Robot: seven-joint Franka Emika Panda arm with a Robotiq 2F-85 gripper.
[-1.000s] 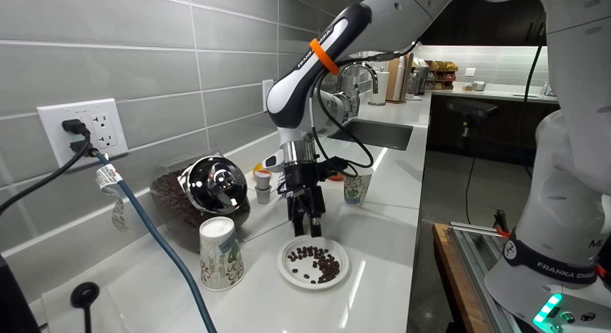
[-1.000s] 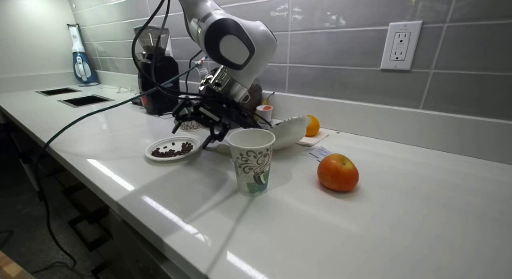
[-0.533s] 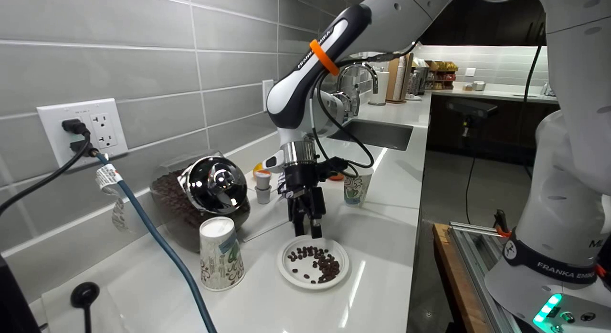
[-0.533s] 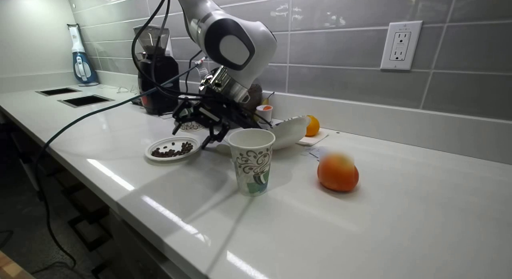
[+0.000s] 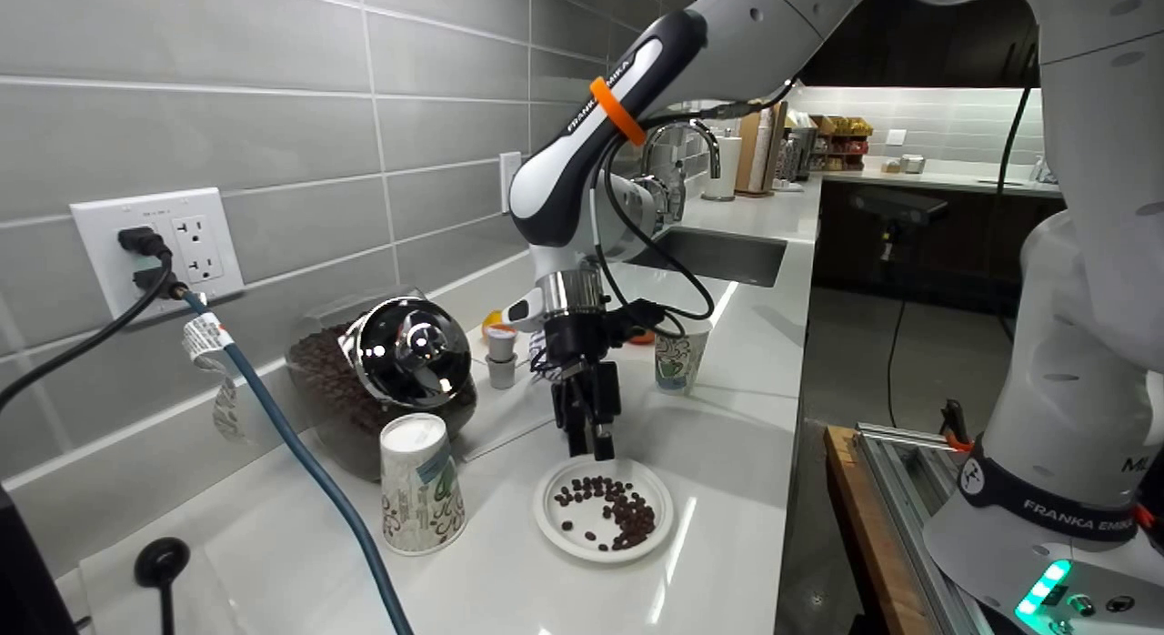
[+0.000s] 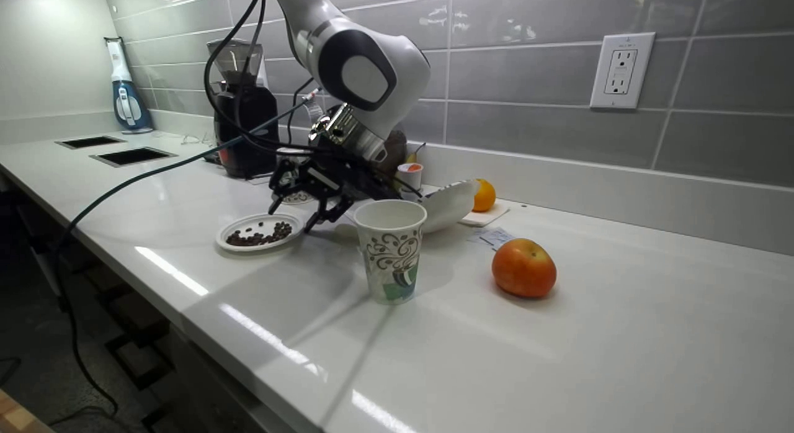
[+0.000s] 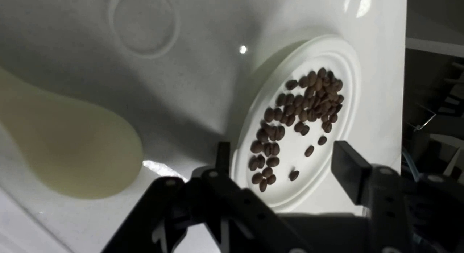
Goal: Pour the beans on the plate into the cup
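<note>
The hand (image 5: pixel 591 448), spread and holding nothing, hangs at the rim of the plate (image 7: pixel 290 151), contact unclear. The beans (image 7: pixel 322 100) lie on it, on the tabletop (image 5: pixel 500 567). Seemingly nothing is poured; gripping, lifting, tipping into the upright patterned cup (image 6: pixel 391 253), probably the target, remain.

This is a kitchen, shown by the sink (image 5: pixel 727 253), curved faucet (image 5: pixel 715 157), tiled wall (image 5: pixel 245 139), coffee grinder (image 6: pixel 259 110) and white tabletop (image 6: pixel 558 358).

Arm (image 5: pixel 764 44) arched over and down; wrist (image 5: pixel 571 289) tilted low; black fingers (image 7: pixel 349 173) spread apart, slanting downward
</note>
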